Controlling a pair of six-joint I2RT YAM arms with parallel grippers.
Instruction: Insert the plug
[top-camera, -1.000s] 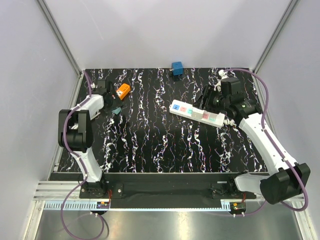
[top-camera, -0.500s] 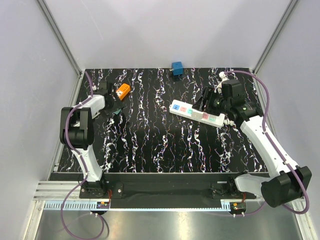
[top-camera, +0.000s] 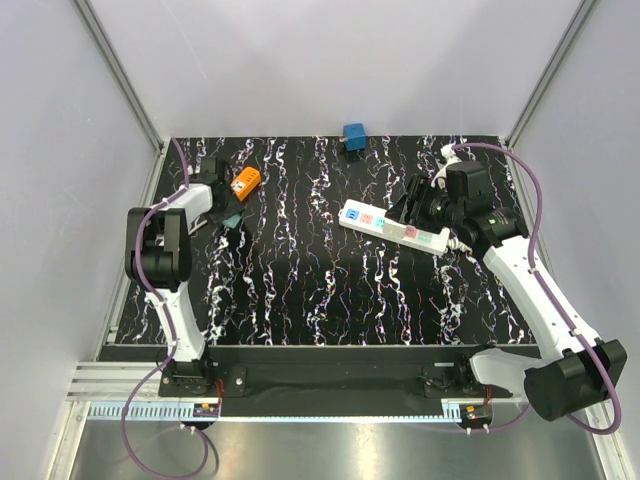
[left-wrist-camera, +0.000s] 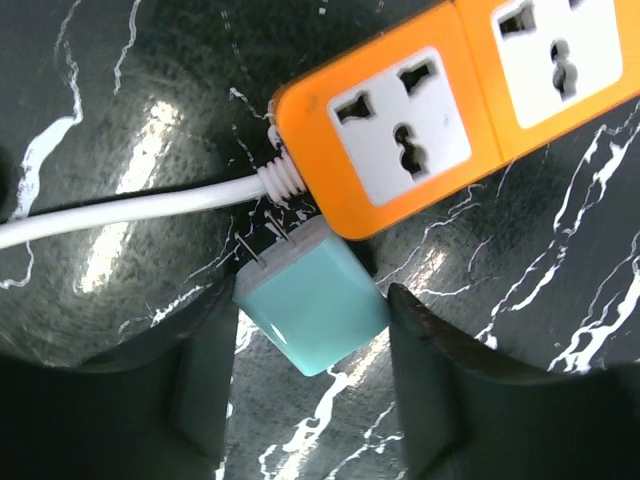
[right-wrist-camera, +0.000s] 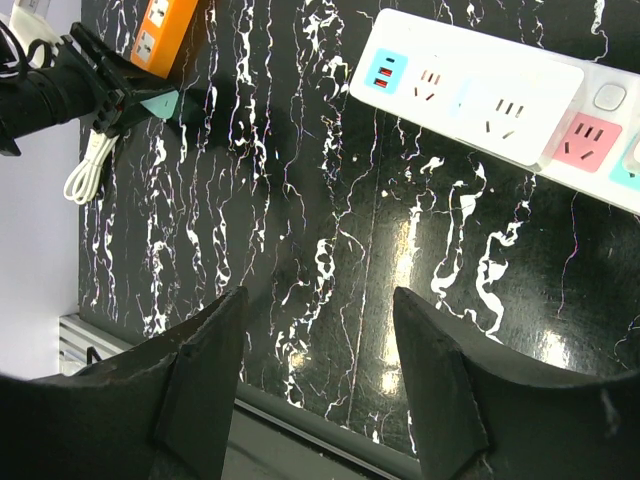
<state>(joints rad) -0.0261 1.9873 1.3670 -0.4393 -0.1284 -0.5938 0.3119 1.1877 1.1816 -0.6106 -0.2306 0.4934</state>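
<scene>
Teal plug lies on black marbled tabletop, seemingly enclosed by pale walls.

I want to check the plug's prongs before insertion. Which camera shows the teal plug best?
Left wrist: the plug sits mid-frame between the left fingers, both prongs visible, beside the orange strip. The top view shows it only as a teal speck, and the right wrist shows it only as a small, distant shape.
</scene>
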